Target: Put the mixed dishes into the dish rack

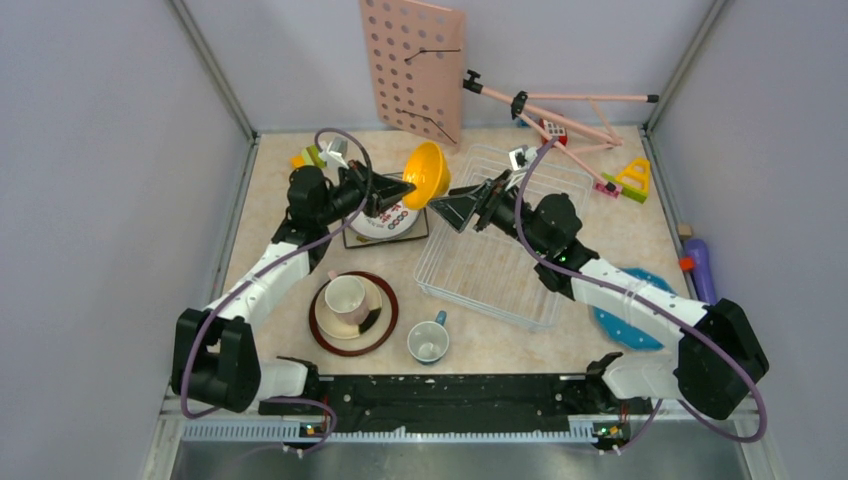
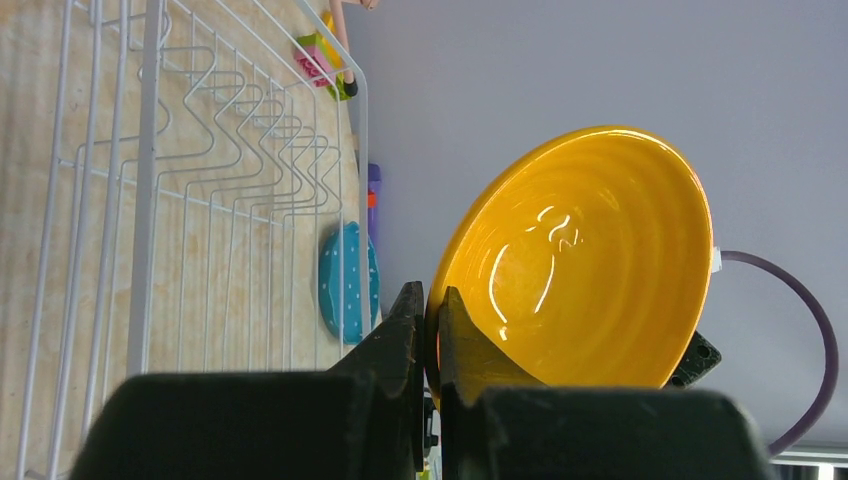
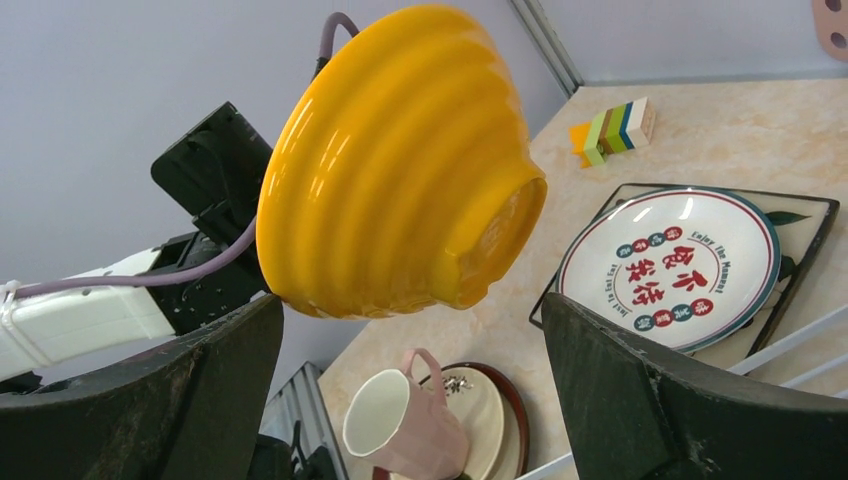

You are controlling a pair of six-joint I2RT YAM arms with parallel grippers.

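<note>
Left fingers point(image 1: 396, 190) pinch the rim of the yellow bowl point(image 1: 427, 172); bowl is airborne, tilted, between the white plate with characters point(image 1: 385, 222) and the dish rack point(image 1: 500, 275); right fingers point(image 1: 457, 207) spread wide just beside the bowl, over the rack's left part; pink cup point(image 1: 347, 297) and blue-grey mug point(image 1: 428, 341) sit nearer on the worktop point(image 1: 290, 165).

Left wrist: fingers point(image 2: 395, 345) pressed onto the bowl point(image 2: 580, 260) rim; rack point(image 2: 150, 200) wires on the left.

Right wrist: fingers point(image 3: 650, 390) wide apart; bowl point(image 3: 400, 170) underside between them; plate with characters point(image 3: 670, 265) lies on the square floral plate point(image 3: 810, 215).
</note>
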